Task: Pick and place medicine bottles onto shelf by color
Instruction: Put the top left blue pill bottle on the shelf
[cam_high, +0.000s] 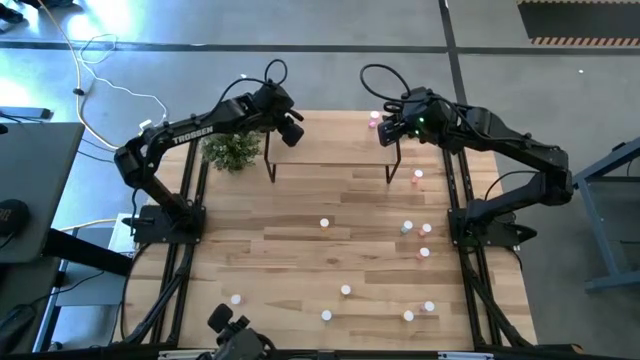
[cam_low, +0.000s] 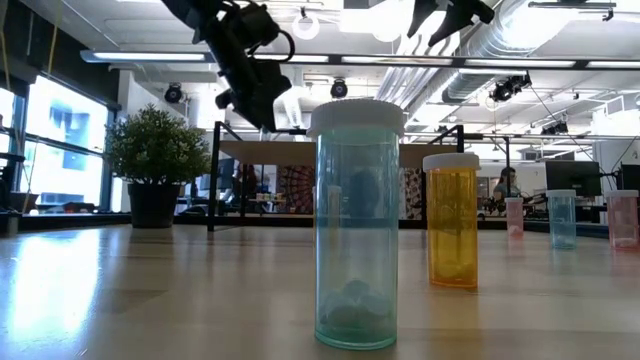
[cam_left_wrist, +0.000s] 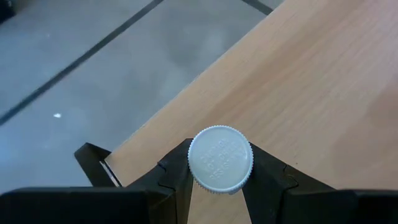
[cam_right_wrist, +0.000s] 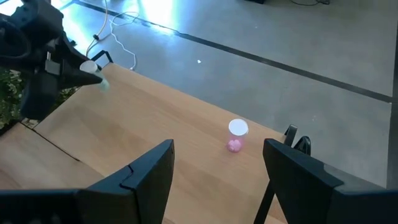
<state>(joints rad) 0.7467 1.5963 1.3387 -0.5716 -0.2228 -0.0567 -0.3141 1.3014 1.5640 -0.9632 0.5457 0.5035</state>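
Observation:
The shelf (cam_high: 330, 150) is a light-wood board on black legs at the table's far middle. My left gripper (cam_high: 293, 130) is over its far left corner, shut on a white-capped bottle (cam_left_wrist: 221, 158). The right wrist view shows that bottle's body (cam_right_wrist: 102, 84) as pale green. My right gripper (cam_right_wrist: 217, 162) is open and empty over the shelf's right end. A pink bottle (cam_right_wrist: 235, 138) stands on its base on the shelf near the far right corner, beyond my right gripper's fingers. Several more bottles (cam_high: 407, 228) stand scattered on the table. My left gripper pinches the bottle between its two fingers (cam_left_wrist: 177, 171), just under the white cap (cam_left_wrist: 221, 149). The fingers come from above, slanting down. The bottle is upright, cap up, over the shelf board. The cap hides whether its base touches the board.
A small potted plant (cam_high: 232, 150) stands on the table by the shelf's left legs. Loose bottles lie mostly on the table's right and near parts, for instance a green one (cam_low: 357, 225) and an orange one (cam_low: 452, 220) near the low camera. A camera mount (cam_high: 235, 330) sits at the near edge.

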